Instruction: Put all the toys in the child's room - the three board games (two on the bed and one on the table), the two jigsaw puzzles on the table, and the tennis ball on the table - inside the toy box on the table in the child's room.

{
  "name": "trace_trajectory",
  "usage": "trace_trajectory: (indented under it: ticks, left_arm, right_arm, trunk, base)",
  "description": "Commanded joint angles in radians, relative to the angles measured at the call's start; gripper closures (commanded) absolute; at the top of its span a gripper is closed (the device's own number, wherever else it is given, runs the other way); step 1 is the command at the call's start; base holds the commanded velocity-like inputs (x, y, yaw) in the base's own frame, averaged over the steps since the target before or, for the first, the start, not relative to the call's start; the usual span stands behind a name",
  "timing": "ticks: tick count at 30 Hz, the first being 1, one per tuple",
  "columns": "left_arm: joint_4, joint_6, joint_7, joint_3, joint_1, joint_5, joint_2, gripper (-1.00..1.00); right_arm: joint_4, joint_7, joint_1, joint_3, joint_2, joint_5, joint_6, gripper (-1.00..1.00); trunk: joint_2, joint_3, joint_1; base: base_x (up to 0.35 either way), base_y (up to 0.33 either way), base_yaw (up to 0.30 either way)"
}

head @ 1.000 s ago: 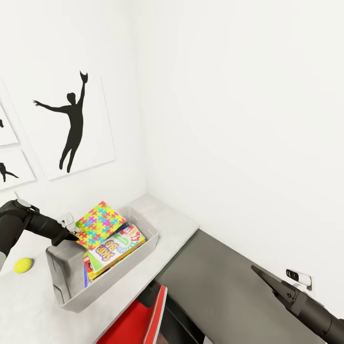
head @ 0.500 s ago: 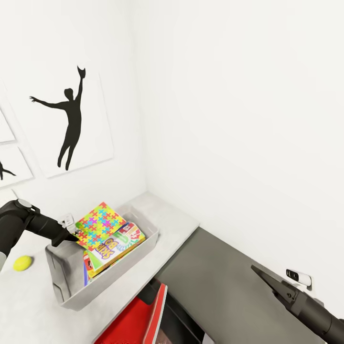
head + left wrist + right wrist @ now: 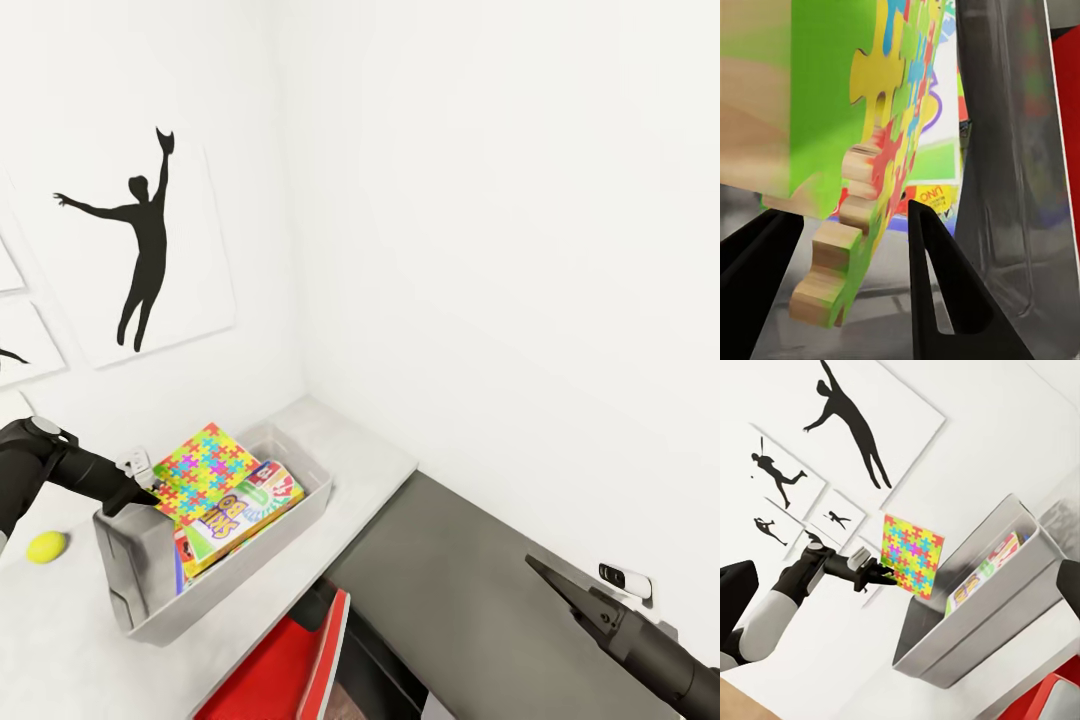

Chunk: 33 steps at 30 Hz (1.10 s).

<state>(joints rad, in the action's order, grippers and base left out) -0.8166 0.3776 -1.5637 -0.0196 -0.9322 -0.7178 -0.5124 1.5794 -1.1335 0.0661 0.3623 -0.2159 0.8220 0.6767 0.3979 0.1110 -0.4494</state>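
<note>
head view: the left gripper (image 3: pixel 150 492) pinches one edge of a jigsaw puzzle (image 3: pixel 208 472), holding the multicoloured square tilted over the back side of the toy box (image 3: pixel 300 520). the light grey bin sits on the pale top of the table (image 3: pixel 370 460), close to the corner of two white walls. inside it, a board game (image 3: pixel 243 508) with green, yellow and red print lies slanted beneath the puzzle's lower edge, with more printed cardboard showing under it. the tennis ball (image 3: pixel 46 546) rests on the table top well to the left of the bin, apart from it. black sports-silhouette pictures (image 3: pixel 140 240) hang on the left wall. the right gripper (image 3: pixel 545 575) hangs over a lower dark-grey surface (image 3: pixel 470 590) on the right, its dark fingers drawn to a point with nothing between them. a red object (image 3: pixel 290 670) shows below the table's front edge.

left wrist view: two dark fingers (image 3: pixel 937 285) stand either side of the puzzle's thick edge (image 3: pixel 847 247), clamped near its corner, and the bin's grey inner wall (image 3: pixel 1012 172) rises just beyond.

right wrist view: the puzzle (image 3: pixel 911 553) is held up on edge, its lower corner at the bin's rim (image 3: pixel 960 577), game boxes (image 3: pixel 986 574) visible inside.
</note>
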Motion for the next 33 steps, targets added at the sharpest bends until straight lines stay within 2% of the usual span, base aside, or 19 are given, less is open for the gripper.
trace_trajectory:
  ticks: [1, 12, 25, 33]
  left_arm:
    - [-0.001, 0.011, -0.007, -0.002, -0.001, -0.007, 0.0, 1.0]
    - [-0.012, 0.01, -0.007, 0.0, 0.0, 0.001, -0.005, 1.0]
    - [-0.013, 0.027, -0.007, -0.015, 0.0, 0.003, 0.004, 1.0]
    - [-0.013, 0.03, -0.007, -0.008, 0.002, 0.003, 0.009, 1.0]
  right_arm:
    - [0.001, 0.001, 0.0, 0.0, 0.0, 0.006, 0.007, -1.0]
    - [0.001, 0.001, 0.0, 0.0, 0.0, 0.006, 0.006, -1.0]
    - [0.001, 0.001, 0.0, 0.0, 0.0, 0.006, 0.007, -1.0]
    - [0.001, 0.001, 0.0, 0.0, 0.0, 0.006, 0.007, -1.0]
  trunk:
    - [0.002, 0.002, -0.001]
    - [0.002, 0.003, -0.001]
    - [0.002, 0.003, -0.001]
    - [0.002, 0.003, -0.001]
  base:
    - [0.0, 0.0, 0.0]
    - [0.0, 0.0, 0.0]
    - [0.0, 0.0, 0.0]
    - [0.0, 0.0, 0.0]
